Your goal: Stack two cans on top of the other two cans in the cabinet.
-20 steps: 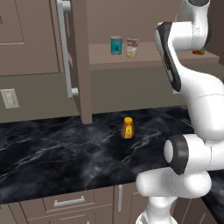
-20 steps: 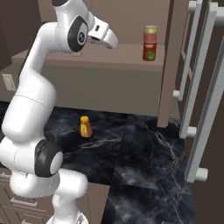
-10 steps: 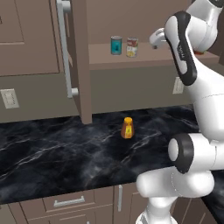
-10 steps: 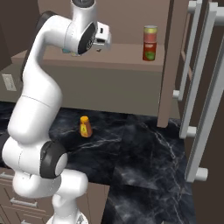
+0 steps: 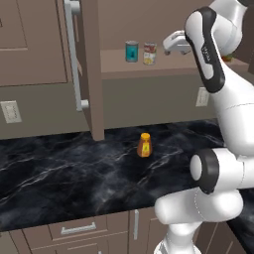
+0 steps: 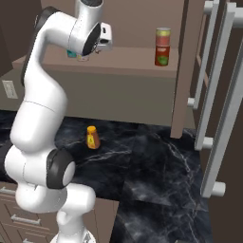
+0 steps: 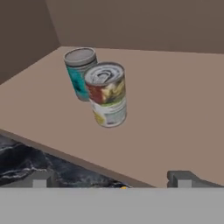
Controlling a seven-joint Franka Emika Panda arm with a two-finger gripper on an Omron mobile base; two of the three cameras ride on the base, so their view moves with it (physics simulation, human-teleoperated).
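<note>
In the hand view a teal-blue can stands upright on the cabinet shelf. A white-and-red can with silvery rims stands just in front of it, touching or nearly so. My gripper is open and empty, its fingertips spread wide short of the shelf's front edge. From the left base view the gripper hovers just right of the white-and-red can and the teal can. At the shelf's right end a red-and-yellow can sits on top of a red can.
A small orange bottle stands on the black marble counter below the shelf. The open cabinet door with its long silver handle juts out left of the shelf. Another door with bar handles stands at the right.
The arm has swung left along the shelf, carrying the open gripper closer to the teal and white-and-red cans. The cans and the bottle have not moved.
</note>
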